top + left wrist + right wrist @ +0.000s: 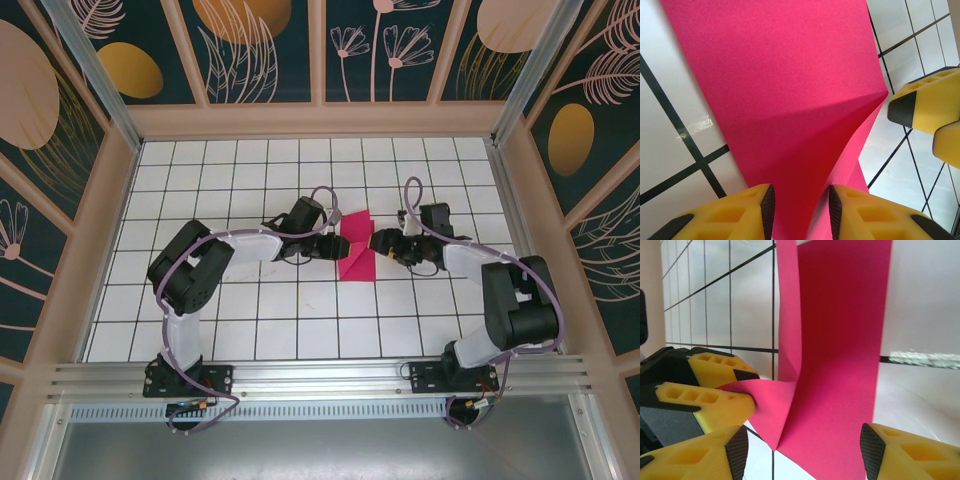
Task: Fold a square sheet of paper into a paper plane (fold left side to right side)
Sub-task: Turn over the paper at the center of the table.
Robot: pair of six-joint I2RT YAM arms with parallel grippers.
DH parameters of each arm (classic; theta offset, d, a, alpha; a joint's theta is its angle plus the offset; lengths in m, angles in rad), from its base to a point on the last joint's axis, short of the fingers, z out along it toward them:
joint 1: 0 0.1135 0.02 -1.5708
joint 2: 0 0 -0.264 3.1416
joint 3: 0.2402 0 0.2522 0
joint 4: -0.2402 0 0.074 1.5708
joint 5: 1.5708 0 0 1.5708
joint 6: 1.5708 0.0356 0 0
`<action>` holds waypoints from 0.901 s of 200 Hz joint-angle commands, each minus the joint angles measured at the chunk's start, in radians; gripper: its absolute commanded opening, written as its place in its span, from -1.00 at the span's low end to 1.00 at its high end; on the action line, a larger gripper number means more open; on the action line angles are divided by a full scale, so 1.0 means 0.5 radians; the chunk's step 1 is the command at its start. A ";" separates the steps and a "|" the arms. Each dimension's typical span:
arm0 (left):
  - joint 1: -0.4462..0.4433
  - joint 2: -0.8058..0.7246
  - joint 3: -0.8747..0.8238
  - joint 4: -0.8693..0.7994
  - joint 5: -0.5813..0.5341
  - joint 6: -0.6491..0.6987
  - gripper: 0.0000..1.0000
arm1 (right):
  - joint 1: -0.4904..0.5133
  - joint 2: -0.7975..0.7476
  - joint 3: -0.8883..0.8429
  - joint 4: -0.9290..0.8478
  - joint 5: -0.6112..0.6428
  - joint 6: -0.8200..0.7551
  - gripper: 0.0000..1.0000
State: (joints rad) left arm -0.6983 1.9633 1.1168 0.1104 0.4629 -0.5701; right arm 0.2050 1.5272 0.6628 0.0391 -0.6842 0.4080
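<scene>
1. left tool [333,246]: centre of the overhead frame, on the end of the arm reaching in from the lower left. Its yellow fingers' black pads [767,205] stand a narrow gap apart, with a raised fold of pink paper running between them. Whether they press that fold cannot be told.

2. square sheet of paper [357,252]: magenta-pink, at mid-frame on the white gridded desk [250,310], between the two tools. It is partly folded. Most of it lies flat, and one flap lifts off the desk toward the left tool's fingertips.

3. right tool [805,452]: just right of the sheet in the overhead frame. Its fingers are spread wide, one on either side of the flat part of the paper, holding nothing.
</scene>
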 commanded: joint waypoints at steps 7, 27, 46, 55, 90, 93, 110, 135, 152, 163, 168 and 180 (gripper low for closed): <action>0.005 0.012 0.028 0.022 -0.022 0.005 -0.27 | 0.061 0.156 0.060 0.191 -0.101 0.063 0.20; 0.004 0.019 0.028 0.021 -0.032 0.005 -0.27 | 0.111 0.269 0.143 0.201 -0.096 0.071 0.13; 0.006 0.012 0.027 0.013 -0.062 0.015 -0.26 | 0.149 0.358 0.201 0.238 -0.118 0.096 0.01; 0.006 0.001 0.024 0.004 -0.083 0.019 -0.24 | 0.163 0.386 0.216 0.266 -0.132 0.111 -0.07; 0.026 -0.145 -0.014 -0.067 -0.207 0.058 -0.05 | 0.163 0.382 0.234 0.300 -0.123 0.107 -0.70; 0.035 -0.170 -0.024 -0.067 -0.211 0.057 -0.02 | 0.156 0.374 0.231 0.300 -0.119 0.102 -0.75; 0.078 -0.335 -0.102 -0.059 -0.248 0.040 0.20 | 0.114 0.296 0.215 0.299 -0.157 0.067 -0.94; 0.143 -0.651 -0.241 0.006 -0.304 -0.012 0.57 | 0.049 0.078 0.179 0.337 -0.279 0.000 -1.00; 0.169 -0.858 -0.347 0.087 -0.336 -0.063 0.87 | -0.006 -0.098 0.152 0.402 -0.417 -0.016 -1.00; 0.176 -0.989 -0.403 0.166 -0.340 -0.101 0.97 | -0.043 -0.206 0.141 0.457 -0.518 0.000 -1.00; 0.176 -1.049 -0.436 0.212 -0.334 -0.118 0.97 | -0.060 -0.255 0.144 0.479 -0.562 0.013 -1.00; 0.179 -1.171 -0.495 0.340 -0.299 -0.165 0.97 | -0.082 -0.358 0.157 0.529 -0.656 0.053 -1.00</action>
State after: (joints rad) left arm -0.6083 1.4757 0.9306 0.1570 0.3080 -0.6010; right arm 0.1886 1.4551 0.7452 0.2035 -0.8646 0.4393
